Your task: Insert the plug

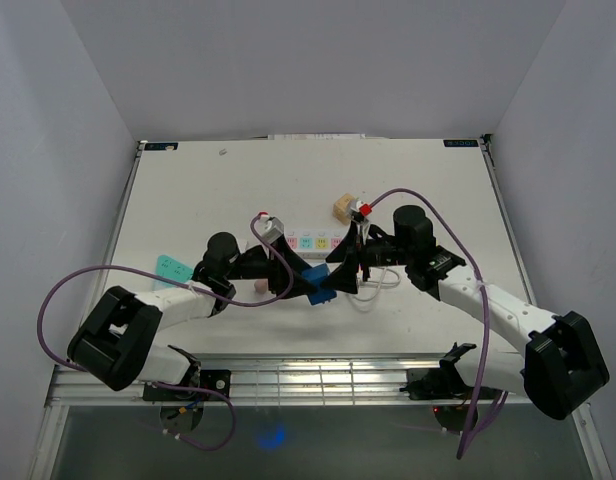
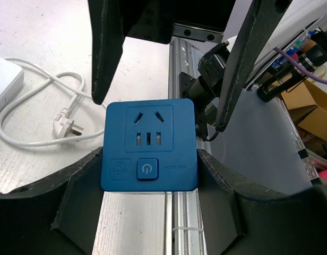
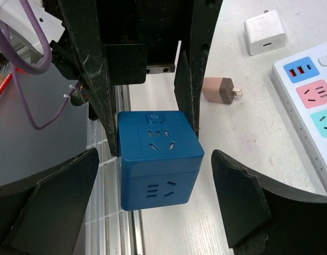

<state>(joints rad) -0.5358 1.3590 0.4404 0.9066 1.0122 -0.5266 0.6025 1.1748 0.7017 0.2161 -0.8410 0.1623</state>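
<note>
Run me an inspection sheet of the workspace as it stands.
Surface: white table.
Job's things: blue socket cube, clamped and facing the right arm; white plug lying loose on the table.
Clutter: power strip, white charger, brown adapter, teal card, tan block.
Grippers: left gripper shut on the cube; right gripper open, empty.
Cables: white cord looped by the plug; purple cables on both arms.
Surroundings: white walls.

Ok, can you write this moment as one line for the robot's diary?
left gripper: shut on blue socket cube | right gripper: open, empty, straddling cube | white plug: on table, not inserted
</note>
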